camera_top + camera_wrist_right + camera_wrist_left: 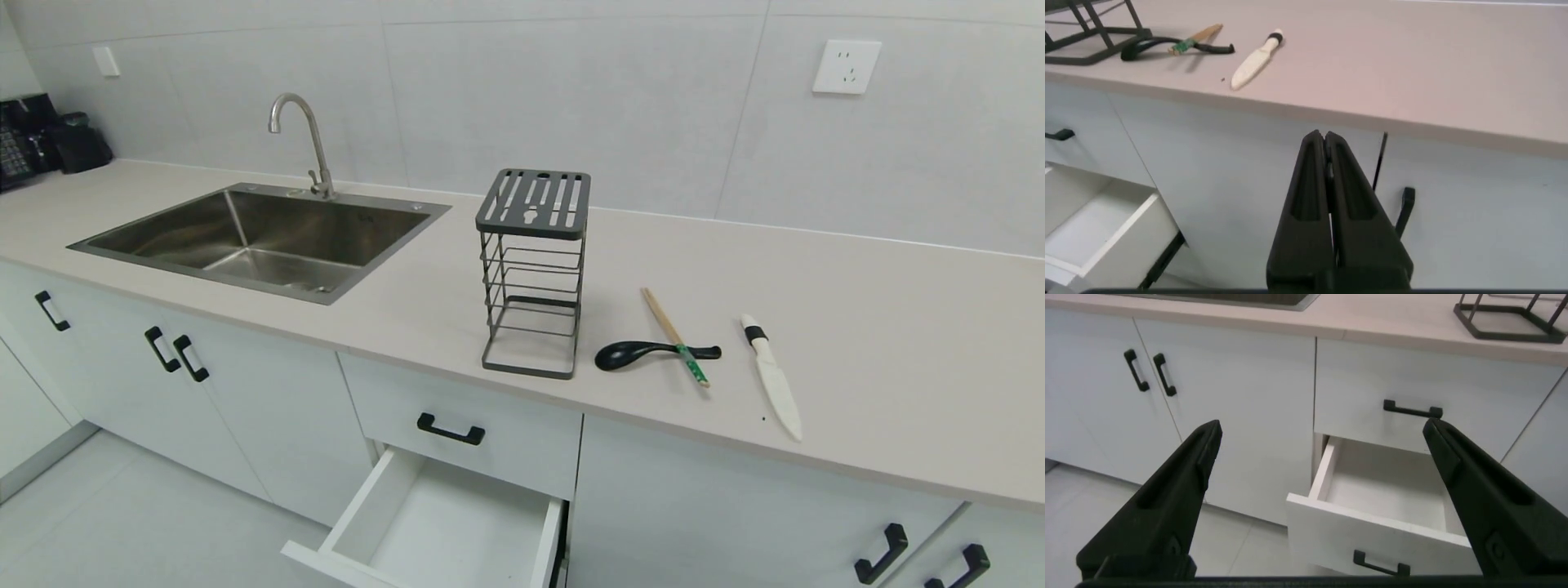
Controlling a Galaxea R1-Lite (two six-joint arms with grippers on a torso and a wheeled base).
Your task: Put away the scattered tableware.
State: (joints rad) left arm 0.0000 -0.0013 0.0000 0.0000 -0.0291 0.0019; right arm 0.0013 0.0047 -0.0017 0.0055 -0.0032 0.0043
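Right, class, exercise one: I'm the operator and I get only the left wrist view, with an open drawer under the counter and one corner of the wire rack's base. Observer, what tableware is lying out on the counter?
Observer: Three things, all to the right of the rack: a black spoon, wooden chopsticks with a green end, and a white knife.
Operator: Do any of them touch?
Observer: The chopsticks lie across the spoon's handle. The knife lies apart, farthest right.
Operator: Is anything in the rack already?
Observer: No, its slotted top and wire frame hold nothing.
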